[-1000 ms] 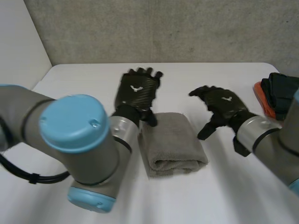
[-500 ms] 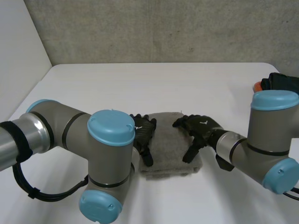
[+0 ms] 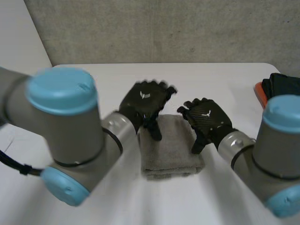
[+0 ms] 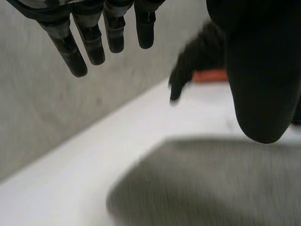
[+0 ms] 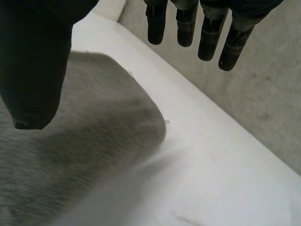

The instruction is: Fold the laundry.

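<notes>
The left hand (image 3: 143,101) hangs over the far left corner of the folded grey towel (image 3: 171,152) — its fingers (image 4: 75,56) are straight and spread, holding nothing. The towel lies in the middle of the white tabletop (image 3: 225,79), between the two hands. The right hand (image 3: 206,119) is above the towel's right edge, its fingers (image 5: 209,37) likewise straight and empty, thumb pointing down. At the tabletop's far right edge — a stack of dark and orange clothes (image 3: 280,86).

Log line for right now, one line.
towel: folded, mid-table | left hand: open, at far-left corner | right hand: open, at far-right corner
</notes>
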Tool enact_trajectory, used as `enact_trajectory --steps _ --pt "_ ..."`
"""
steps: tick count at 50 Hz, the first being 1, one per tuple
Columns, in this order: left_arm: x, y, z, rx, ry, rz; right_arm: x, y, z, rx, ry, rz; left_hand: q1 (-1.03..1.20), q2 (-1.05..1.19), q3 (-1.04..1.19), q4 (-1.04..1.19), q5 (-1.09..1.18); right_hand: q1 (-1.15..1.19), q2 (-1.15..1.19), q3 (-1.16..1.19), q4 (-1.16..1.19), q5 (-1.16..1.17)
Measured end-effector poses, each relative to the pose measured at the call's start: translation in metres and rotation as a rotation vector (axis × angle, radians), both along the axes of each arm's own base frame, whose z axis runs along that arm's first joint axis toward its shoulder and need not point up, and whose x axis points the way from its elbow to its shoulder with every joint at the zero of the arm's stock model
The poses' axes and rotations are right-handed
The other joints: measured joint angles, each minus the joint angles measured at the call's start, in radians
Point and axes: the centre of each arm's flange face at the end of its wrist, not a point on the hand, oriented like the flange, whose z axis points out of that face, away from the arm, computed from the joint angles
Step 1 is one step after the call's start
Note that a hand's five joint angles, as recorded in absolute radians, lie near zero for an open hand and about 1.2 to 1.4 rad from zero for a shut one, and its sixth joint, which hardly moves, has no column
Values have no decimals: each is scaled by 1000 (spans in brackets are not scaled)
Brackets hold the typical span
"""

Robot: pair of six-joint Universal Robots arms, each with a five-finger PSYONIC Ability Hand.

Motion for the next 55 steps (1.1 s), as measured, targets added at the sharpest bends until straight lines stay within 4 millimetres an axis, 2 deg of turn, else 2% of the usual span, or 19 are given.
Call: enact_trajectory --steps 1,2,5,10,13,19,26,46,52,54,55 --pt "1 1 14 -16 26 -34 0 3 0 -6 -3 4 0 0 0 0 0 0 0 0 0 0" --pt "2 2 24 -26 42 -62 2 17 -3 -22 -15 25 0 0 0 0 0 0 0 0 0 0" --pt "7 4 43 -38 69 -123 3 36 -12 -22 -20 56 0 0 0 0 0 0 0 0 0 0" --pt "15 2 61 -33 81 -166 6 60 -37 7 -4 90 0 0 0 0 0 0 0 0 0 0" --pt "18 0 65 -27 80 -170 8 65 -53 16 11 85 0 0 0 0 0 0 0 0 0 0" --pt "19 0 64 -17 75 -167 14 58 -71 -11 26 43 0 0 0 0 0 0 0 0 0 0" --pt "18 1 61 -8 71 -164 22 48 -82 -28 32 30 0 0 0 0 0 0 0 0 0 0" --pt "18 1 60 -5 70 -162 43 23 -83 -130 -5 51 0 0 0 0 0 3 3 16 2 23" --pt "18 1 58 0 69 -161 52 10 -86 -145 -12 52 0 0 0 0 0 108 110 131 101 92" --pt "18 1 58 1 69 -161 56 4 -87 -150 -17 50 0 0 0 0 0 308 354 358 331 283" --pt "18 1 58 2 69 -160 57 2 -87 -153 -19 49 0 0 0 0 0 308 354 358 331 283"
